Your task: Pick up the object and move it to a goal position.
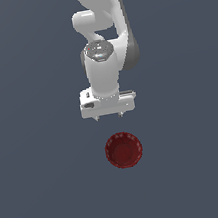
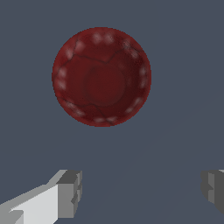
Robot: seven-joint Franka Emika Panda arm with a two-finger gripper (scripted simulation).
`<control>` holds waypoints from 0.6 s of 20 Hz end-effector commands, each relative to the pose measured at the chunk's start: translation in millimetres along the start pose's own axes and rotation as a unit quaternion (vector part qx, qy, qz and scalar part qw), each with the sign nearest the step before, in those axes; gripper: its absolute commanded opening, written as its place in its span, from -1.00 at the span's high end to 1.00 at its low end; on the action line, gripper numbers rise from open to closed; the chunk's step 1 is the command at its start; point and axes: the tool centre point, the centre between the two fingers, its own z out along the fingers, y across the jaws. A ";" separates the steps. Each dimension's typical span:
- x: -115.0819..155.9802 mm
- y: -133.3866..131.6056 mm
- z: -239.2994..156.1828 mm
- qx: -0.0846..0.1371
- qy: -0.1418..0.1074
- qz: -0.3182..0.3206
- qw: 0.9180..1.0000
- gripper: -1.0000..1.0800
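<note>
The object, a small round dark red bowl point(image 1: 124, 150) with a ribbed rim, lies upright on the flat grey-blue surface. My gripper point(image 1: 109, 116) hangs above the surface just behind the bowl in the exterior view, clear of it. In the wrist view the bowl point(image 2: 101, 77) shows whole, mouth up, ahead of the gripper point(image 2: 142, 189). Its two grey fingertips point(image 2: 70, 192) stand wide apart with nothing between them, so the gripper is open. No goal marker shows.
The white arm point(image 1: 100, 26) reaches in from the top of the exterior view. The grey-blue surface point(image 1: 40, 169) extends in every direction around the bowl, with no other objects in view.
</note>
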 end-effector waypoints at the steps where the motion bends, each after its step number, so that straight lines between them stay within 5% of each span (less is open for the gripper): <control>1: 0.0 0.0 0.0 0.000 0.000 0.000 1.000 -0.23; 12: -1.4 -2.8 3.0 -0.003 -0.003 -0.003 1.000 -0.23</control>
